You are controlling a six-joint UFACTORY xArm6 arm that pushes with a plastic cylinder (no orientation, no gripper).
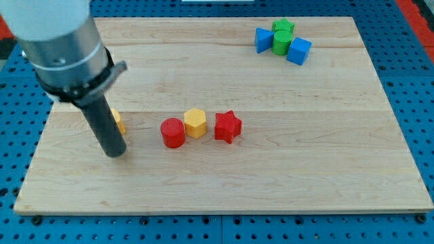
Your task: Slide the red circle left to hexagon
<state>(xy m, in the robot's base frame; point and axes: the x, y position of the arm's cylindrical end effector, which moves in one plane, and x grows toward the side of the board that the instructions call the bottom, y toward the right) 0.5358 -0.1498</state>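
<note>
1. I am working without any fingers or jaws: my arm is ending in one straight dark rod, so nothing here is spreading, pressing together or pinching
2. My tip (116, 152) is resting on the wooden board (224, 193) at the view's left, well apart from the red circle (173, 133) and to its left
3. The red circle is sitting near the board's middle, and it seems to be touching the yellow hexagon (195, 123) on that block's left side, though I cannot tell if a thin gap is remaining
4. A red star (228, 127) is standing just beside the hexagon on the view's right; a small yellow block (119, 122) is peeking out behind my rod
5. I am judging that the task is nearly complete or complete, since the circle is already lying at the hexagon's left
6. If a correction is needed, I am thinking the next move calls for a short, gentle push from the circle's left side, without disturbing the hexagon
</note>
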